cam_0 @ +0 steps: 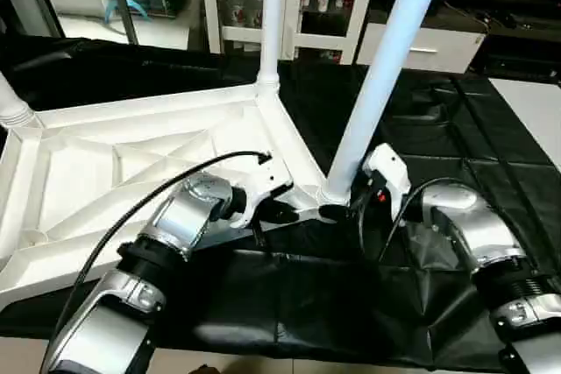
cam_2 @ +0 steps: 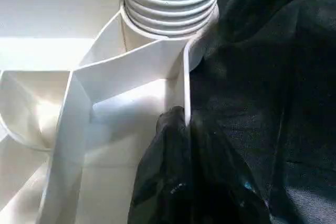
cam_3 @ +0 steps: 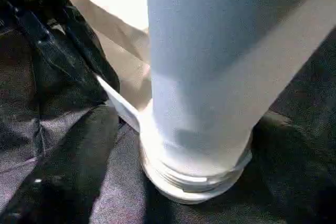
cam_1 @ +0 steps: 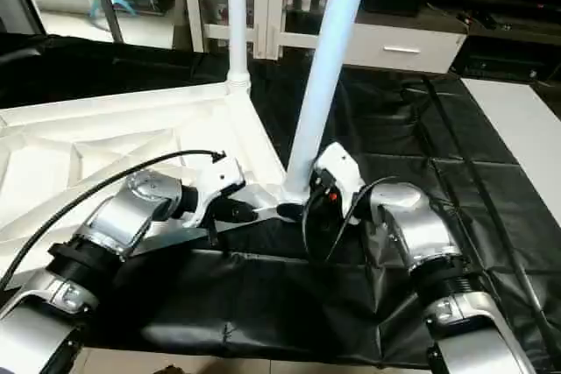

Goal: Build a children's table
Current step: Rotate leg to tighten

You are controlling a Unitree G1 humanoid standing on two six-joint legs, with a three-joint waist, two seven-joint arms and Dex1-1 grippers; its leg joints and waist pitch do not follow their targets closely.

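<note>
Upright legs (cam_0: 386, 67) run off the top edge; right pincer (cam_0: 344, 208) fingers hidden.

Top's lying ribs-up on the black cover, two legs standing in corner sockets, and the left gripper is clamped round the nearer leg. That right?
Not quite. The left gripper pinches the top's edge wall beside the nearer leg, not the leg; the left wrist view shows it. The far leg also stands.

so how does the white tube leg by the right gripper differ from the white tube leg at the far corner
The near white tube leg leans, tilting to the right as it rises; the far white tube leg stands straight upright. The near leg has the right gripper at its ribbed base; no gripper is near the far one. Both sit in corner sockets of the upturned white plastic tabletop.
</note>
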